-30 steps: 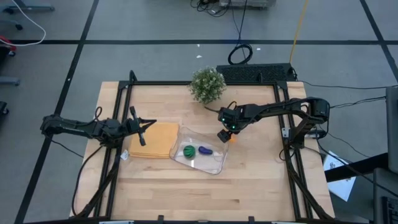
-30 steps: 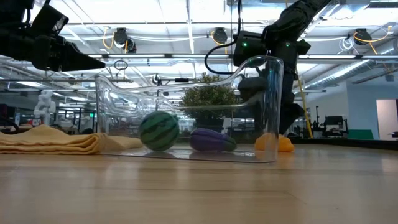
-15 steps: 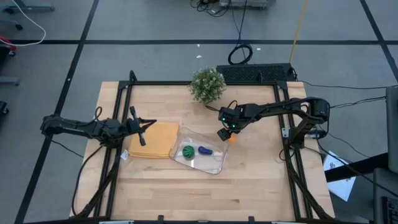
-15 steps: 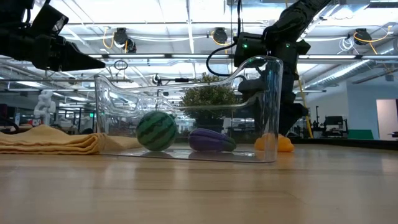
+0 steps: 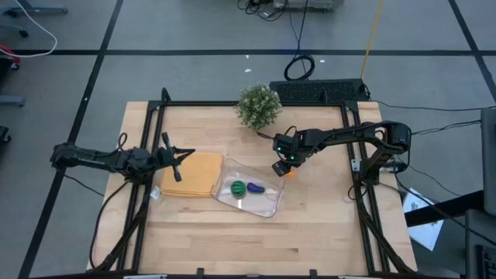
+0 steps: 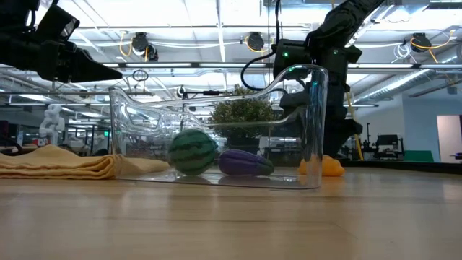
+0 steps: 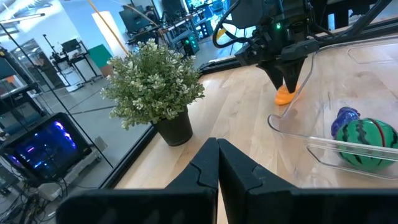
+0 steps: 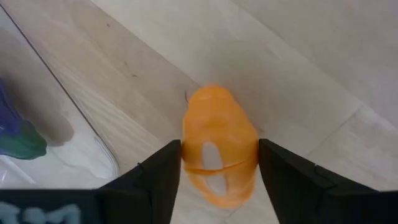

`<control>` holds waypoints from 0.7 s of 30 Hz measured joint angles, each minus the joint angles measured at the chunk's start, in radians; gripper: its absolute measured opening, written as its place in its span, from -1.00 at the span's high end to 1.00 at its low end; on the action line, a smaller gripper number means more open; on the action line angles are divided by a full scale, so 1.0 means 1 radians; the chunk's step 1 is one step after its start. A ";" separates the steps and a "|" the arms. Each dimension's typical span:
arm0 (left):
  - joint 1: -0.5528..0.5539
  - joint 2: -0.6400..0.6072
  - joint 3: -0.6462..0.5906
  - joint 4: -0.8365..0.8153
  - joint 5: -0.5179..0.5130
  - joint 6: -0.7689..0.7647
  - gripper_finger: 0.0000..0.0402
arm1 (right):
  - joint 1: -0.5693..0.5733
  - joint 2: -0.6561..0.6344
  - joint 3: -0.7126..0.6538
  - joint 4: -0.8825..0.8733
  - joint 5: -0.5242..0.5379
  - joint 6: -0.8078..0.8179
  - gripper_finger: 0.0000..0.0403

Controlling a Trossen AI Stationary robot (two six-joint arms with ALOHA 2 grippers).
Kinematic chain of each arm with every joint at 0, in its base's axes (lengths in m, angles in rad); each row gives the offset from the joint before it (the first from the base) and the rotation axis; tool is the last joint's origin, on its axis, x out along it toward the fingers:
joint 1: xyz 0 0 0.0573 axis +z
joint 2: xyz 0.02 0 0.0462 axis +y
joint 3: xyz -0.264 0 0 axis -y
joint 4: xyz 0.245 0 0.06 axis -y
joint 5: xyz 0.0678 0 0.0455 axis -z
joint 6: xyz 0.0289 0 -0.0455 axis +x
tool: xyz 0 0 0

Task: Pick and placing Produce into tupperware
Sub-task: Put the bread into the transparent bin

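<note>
The orange produce piece [image 8: 219, 143] lies on the wooden table just past the far right corner of the clear tupperware [image 5: 266, 208]. My right gripper [image 5: 283, 169] points steeply down over it, with its fingers closed in on the piece's two sides. The round green piece [image 5: 239, 187] and the long purple piece [image 5: 256, 187] rest on the tupperware's floor, side by side. My left gripper [image 5: 180, 159] hangs shut and holding nothing over the tan mat [image 5: 194, 177] at the table's left. My right gripper pinches the orange piece between its two fingers, one finger [image 8: 163, 171] on each of its opposite sides [image 8: 189, 152]. The fingers come from above, slanting steeply down. The piece's underside rests on the table [image 6: 330, 172].
A bushy green potted plant [image 5: 258, 105] stands at the table's far edge, behind the right gripper. The folded tan mat lies left of the tupperware. A black frame [image 5: 364, 194] runs along the table's sides. Bare wood lies toward the near edge.
The round green piece has rolled a little across the tupperware's floor toward the purple piece. Both arms stay where they were.
</note>
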State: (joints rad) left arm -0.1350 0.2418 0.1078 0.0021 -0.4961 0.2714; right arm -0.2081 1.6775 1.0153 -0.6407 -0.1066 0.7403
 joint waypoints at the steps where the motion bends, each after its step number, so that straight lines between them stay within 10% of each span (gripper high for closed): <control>1: 0.000 0.000 0.000 0.000 0.000 0.000 0.98 | 0.000 0.000 0.000 0.000 0.000 0.000 0.04; 21: 0.000 0.000 0.000 0.000 0.000 0.001 0.98 | 0.000 -0.001 0.001 0.012 -0.002 -0.012 0.14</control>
State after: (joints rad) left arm -0.1349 0.2417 0.1078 0.0025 -0.4957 0.2725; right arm -0.2077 1.6768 1.0164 -0.6285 -0.1085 0.7286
